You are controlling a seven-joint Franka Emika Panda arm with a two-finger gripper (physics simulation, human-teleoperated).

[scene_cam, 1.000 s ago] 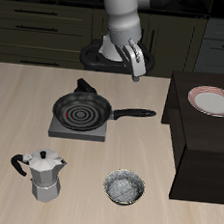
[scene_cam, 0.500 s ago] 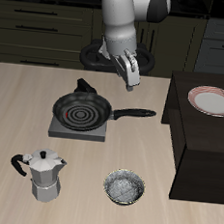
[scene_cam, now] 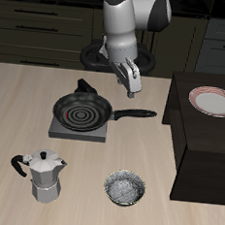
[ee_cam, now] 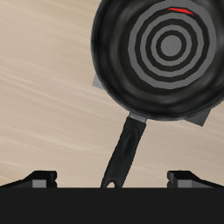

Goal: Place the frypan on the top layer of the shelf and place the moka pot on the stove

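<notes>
Two things wait on you: nearest the table's front edge, the moka pot [scene_cam: 42,175] stands untouched. Farther back, the frypan [scene_cam: 83,112] sits on the stove [scene_cam: 79,129]; it looks rigid and pan-heavy, so take its long handle [ee_cam: 124,155] close to the bowl. Above hangs your gripper [scene_cam: 134,85], fingers spread, holding nothing. Beside the pan, the shelf [scene_cam: 201,143] awaits.

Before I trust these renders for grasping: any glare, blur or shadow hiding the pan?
Exterior view: sharp, evenly lit, the frypan plain on the stove. Wrist view: slightly soft, no glare, pan rings clear, the gripper fingertips dark at the frame's edge.
</notes>
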